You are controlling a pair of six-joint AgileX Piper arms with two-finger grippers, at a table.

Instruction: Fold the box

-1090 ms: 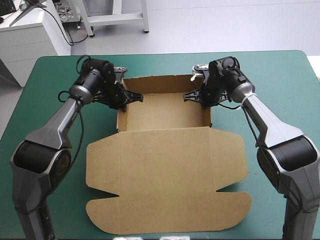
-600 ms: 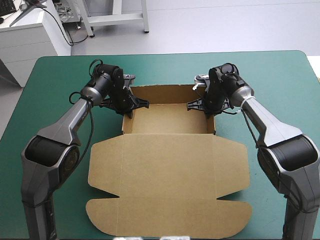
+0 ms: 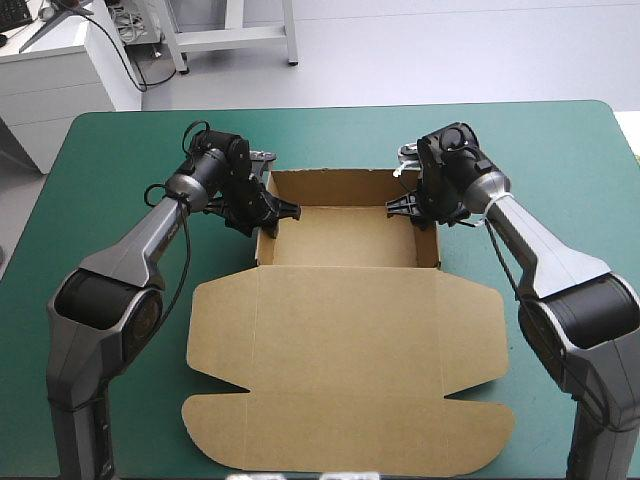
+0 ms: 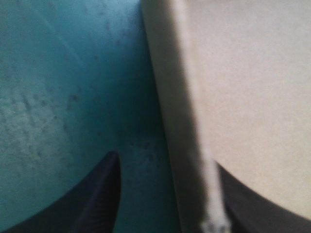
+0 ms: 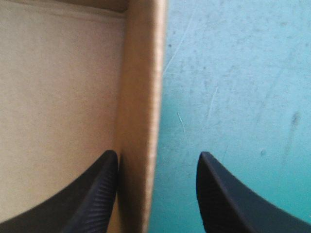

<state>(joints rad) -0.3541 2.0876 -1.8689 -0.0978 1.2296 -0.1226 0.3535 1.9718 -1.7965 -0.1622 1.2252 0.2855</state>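
The brown box [image 3: 345, 235] stands as an open tray with far and side walls raised. Its lid [image 3: 345, 350] lies flat toward the table's near edge. My left gripper [image 3: 268, 215] is at the tray's left wall near the far corner. In the left wrist view that gripper [image 4: 167, 162] is open, with the wall [image 4: 180, 97] between its black fingers. My right gripper [image 3: 425, 208] straddles the right wall. In the right wrist view this gripper [image 5: 158, 155] is open. The wall [image 5: 141, 97] rests against the inner finger, and a gap separates it from the outer one.
Teal-green cover [image 3: 560, 150] shows on both sides of the box and beyond its far wall. The lid's rounded front flap [image 3: 345, 440] reaches close to the table's near edge.
The whole box has slid to the right and a little toward the near edge. Both grippers moved with it, staying at the tray's side walls.
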